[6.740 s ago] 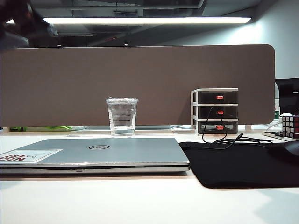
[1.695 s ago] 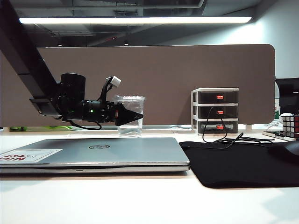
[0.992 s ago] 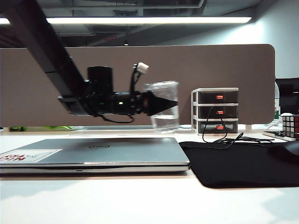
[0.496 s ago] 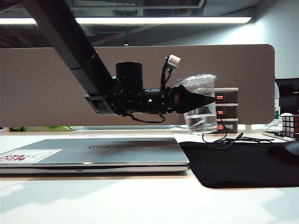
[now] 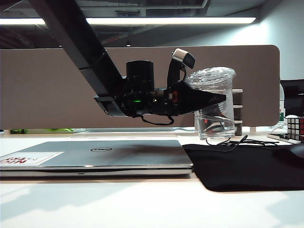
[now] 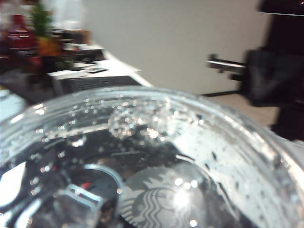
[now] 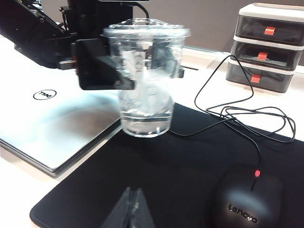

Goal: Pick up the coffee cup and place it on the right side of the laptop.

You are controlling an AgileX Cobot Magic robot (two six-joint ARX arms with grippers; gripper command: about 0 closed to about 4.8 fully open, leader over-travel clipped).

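- Two big flat things share the white desk point(image 5: 142, 209): the closed silver laptop point(image 5: 95, 159), logo up, and the black mat point(image 5: 242, 166) that lies just beside the laptop's right edge.
- Behind the laptop a brown partition point(image 5: 61, 90) runs the width of the desk.
- Reaching in from above the laptop's left half, the left arm point(image 5: 76, 42) slants down and ends level in the left gripper point(image 5: 216, 99), past the laptop's right edge and over the mat.
- Its two black fingers point(image 7: 102, 64) are clamped on either side of the coffee cup point(image 5: 214, 104), which hangs clear of the mat, upright or nearly so, lid on, with a little clear liquid at the bottom.
- Seen from the left wrist, the cup's clear lid point(image 6: 142, 156) fills the lower half of the frame, beaded with drops.
- Well to the right of the laptop, behind the mat and partly hidden by the cup, stands a small drawer unit point(image 7: 268, 45) with red handles.
- On the mat, further from the laptop than the cup, sits a black mouse point(image 7: 247, 202) whose cable point(image 7: 237, 114) loops across the mat.
- Low over the mat's near edge, the right gripper point(image 7: 129, 209) shows only two fingertips pressed together, holding nothing.
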